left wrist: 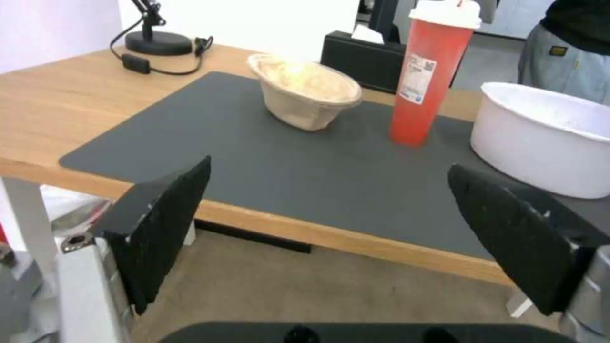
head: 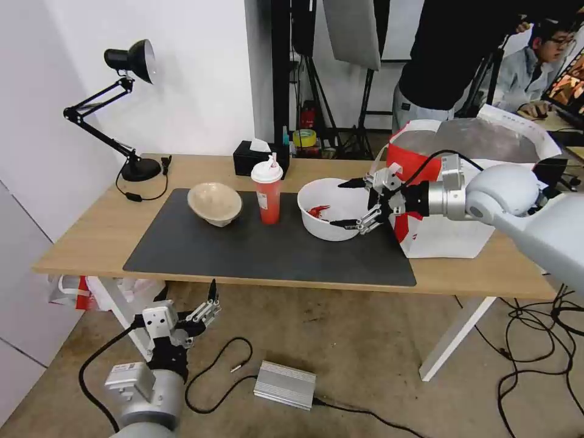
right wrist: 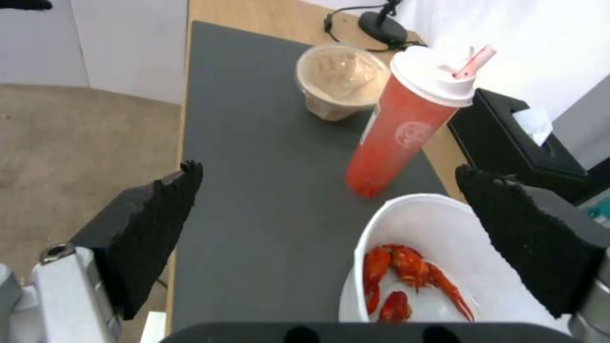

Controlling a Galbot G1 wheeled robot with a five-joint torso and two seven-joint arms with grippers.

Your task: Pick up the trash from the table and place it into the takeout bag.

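We see the right gripper [head: 351, 204] at the right side of the white bowl [head: 328, 208], with its jaws wide apart; one black fingertip is by the far part of the rim and the other by the near part, and we cannot tell if they touch it. The bowl stands on the grey mat [head: 243, 249] of the table [head: 79, 231] and has red scraps [right wrist: 407, 281] inside (they look like crayfish shells). Left of it stands the red cup [head: 267, 194] with a white lid, and further left the beige bowl [head: 214, 204], tilted. The takeout bag [head: 450, 231] stands just right of the white bowl, its mouth open. The left gripper [head: 204, 310] hangs low in front of the table's near edge, also with jaws apart, holding nothing.
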